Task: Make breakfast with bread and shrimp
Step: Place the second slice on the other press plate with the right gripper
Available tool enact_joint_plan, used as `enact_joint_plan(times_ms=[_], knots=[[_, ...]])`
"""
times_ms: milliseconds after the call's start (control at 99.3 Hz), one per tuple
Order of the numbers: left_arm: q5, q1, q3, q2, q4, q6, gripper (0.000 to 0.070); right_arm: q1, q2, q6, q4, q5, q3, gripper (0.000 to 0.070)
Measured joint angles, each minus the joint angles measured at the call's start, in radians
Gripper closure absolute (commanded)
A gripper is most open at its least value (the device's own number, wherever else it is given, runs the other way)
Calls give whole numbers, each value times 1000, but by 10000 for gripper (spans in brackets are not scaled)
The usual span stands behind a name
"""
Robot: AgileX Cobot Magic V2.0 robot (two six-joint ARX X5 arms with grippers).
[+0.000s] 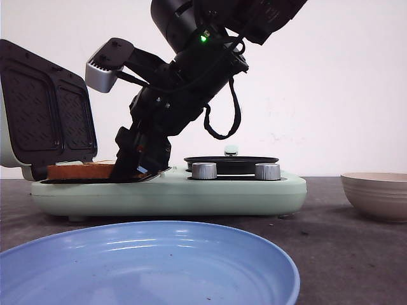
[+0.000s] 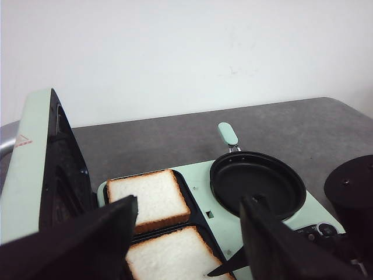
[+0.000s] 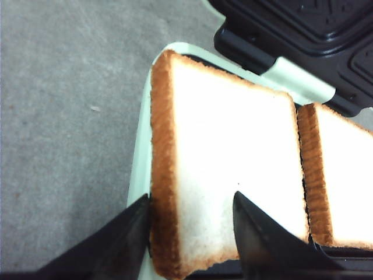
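Observation:
Two slices of white bread lie side by side in the open sandwich maker (image 1: 191, 190): the far slice (image 2: 148, 198) and the near slice (image 2: 175, 256). In the front view only a brown crust (image 1: 79, 170) shows. My right gripper (image 1: 141, 170) reaches down to the near slice (image 3: 233, 146) at its end toward the pan. It is open (image 3: 189, 201), one finger beside the outer crust and the other over the crumb. My left gripper (image 2: 192, 204) is open and empty, high above both slices. No shrimp is in view.
The maker's lid (image 1: 48, 108) stands open at the left. A black pan (image 1: 232, 162) sits on its right half, above two knobs (image 1: 204, 170). A blue plate (image 1: 152, 260) lies at the front and a beige bowl (image 1: 378, 194) at the right.

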Motion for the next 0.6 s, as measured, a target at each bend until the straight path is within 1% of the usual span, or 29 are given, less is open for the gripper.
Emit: enact_joint_plan(times_ms=[272, 302, 393, 433, 604], knots=[[0, 0, 0, 0, 0, 0, 386, -4, 0, 3, 15, 0, 0, 415], [0, 0, 0, 0, 0, 0, 386, -4, 0, 3, 20, -1, 0, 397], [0, 0, 0, 0, 0, 0, 386, -4, 0, 3, 26, 0, 0, 289], [0, 0, 0, 0, 0, 0, 386, -4, 0, 4, 26, 0, 0, 256], [0, 0, 0, 0, 0, 0, 386, -5, 0, 7, 26, 0, 0, 248]])
